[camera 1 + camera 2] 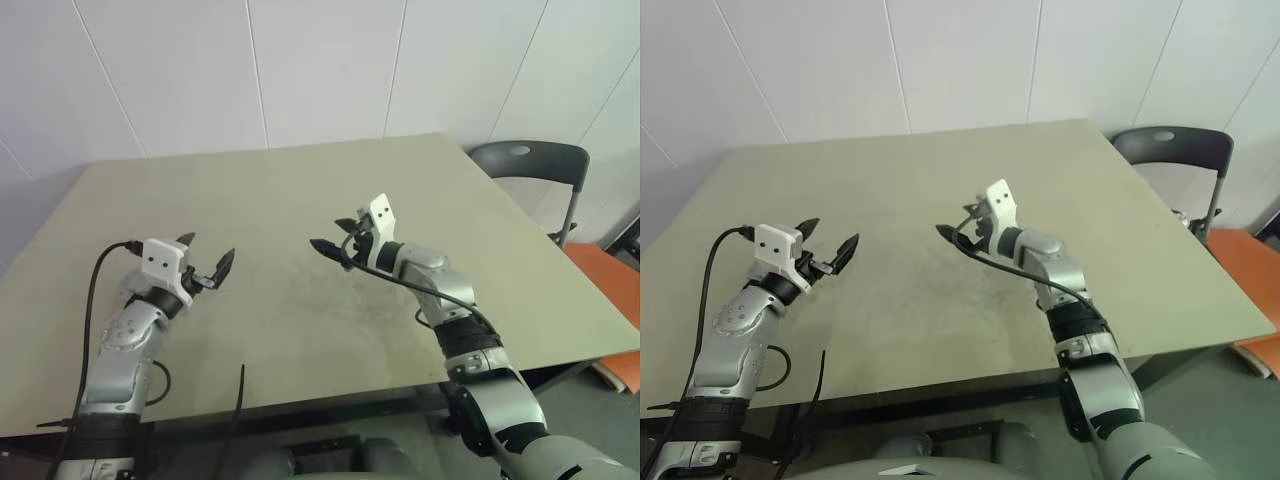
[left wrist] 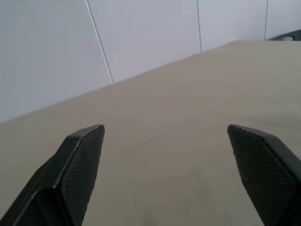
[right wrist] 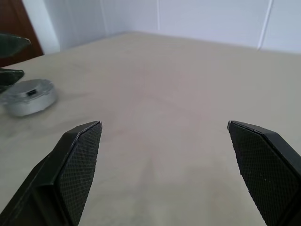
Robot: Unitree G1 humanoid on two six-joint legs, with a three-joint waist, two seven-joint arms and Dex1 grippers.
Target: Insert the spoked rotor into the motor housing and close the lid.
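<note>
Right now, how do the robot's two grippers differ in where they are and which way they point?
The left gripper hangs over the near left part of the table, while the right gripper is nearer the middle and farther in. The left gripper's fingers point toward the middle and away from the robot; the right gripper's point leftward, toward the left gripper. Both are open, empty and held above the tabletop.

I see even, soft indoor light on the table (image 1: pixel 300 200); shadows faint, no glare, wrist views slightly soft.
</note>
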